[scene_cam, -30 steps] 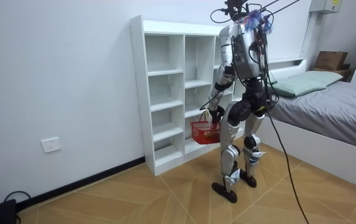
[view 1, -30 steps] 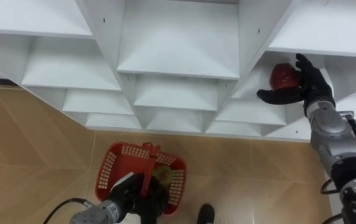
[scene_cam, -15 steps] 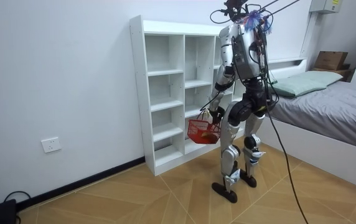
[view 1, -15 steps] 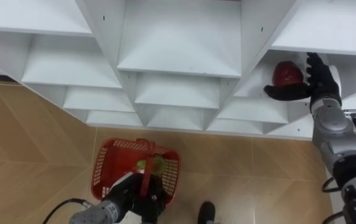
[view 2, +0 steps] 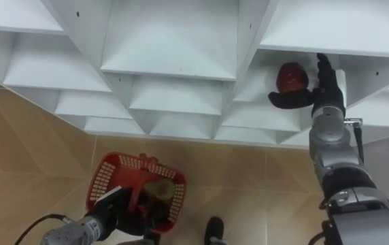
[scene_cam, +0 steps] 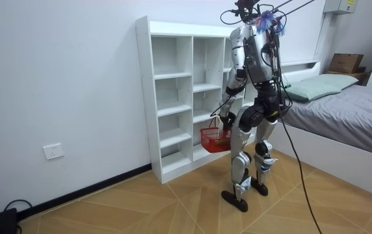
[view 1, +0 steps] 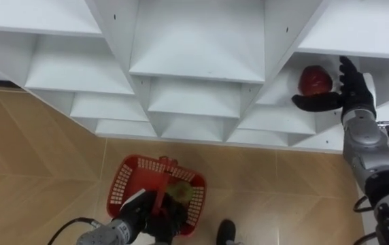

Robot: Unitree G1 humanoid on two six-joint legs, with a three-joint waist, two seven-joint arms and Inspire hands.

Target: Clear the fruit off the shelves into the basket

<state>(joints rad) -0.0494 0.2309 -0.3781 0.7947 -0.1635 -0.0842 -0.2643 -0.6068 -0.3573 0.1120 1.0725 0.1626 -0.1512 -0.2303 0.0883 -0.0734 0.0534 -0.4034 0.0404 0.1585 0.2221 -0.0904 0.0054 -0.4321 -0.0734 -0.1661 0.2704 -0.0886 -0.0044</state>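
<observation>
A red apple [view 1: 315, 80] lies on a shelf in the right column of the white closet [view 1: 194, 61]. My right hand [view 1: 347, 92] is at the apple's right side, fingers straight up behind it and thumb stretched out beneath it, open. Low in the left eye view my left hand [view 1: 140, 212] is shut on the handle of a red plastic basket [view 1: 123, 184], which hangs above the floor. A yellow-green fruit [view 1: 180, 192] lies inside the basket. In the room view the robot stands close to the closet [scene_cam: 173, 97] with the basket [scene_cam: 213, 138] at knee height.
The other closet compartments in view are bare. Wooden floor [view 1: 38, 156] runs under the basket. In the room view a bed [scene_cam: 348, 117] stands at the right behind the robot, and a wall socket [scene_cam: 54, 151] sits at the left.
The basket swung to the left and has come back to the right. My right hand has shifted a little to the right, so more of the apple shows.
</observation>
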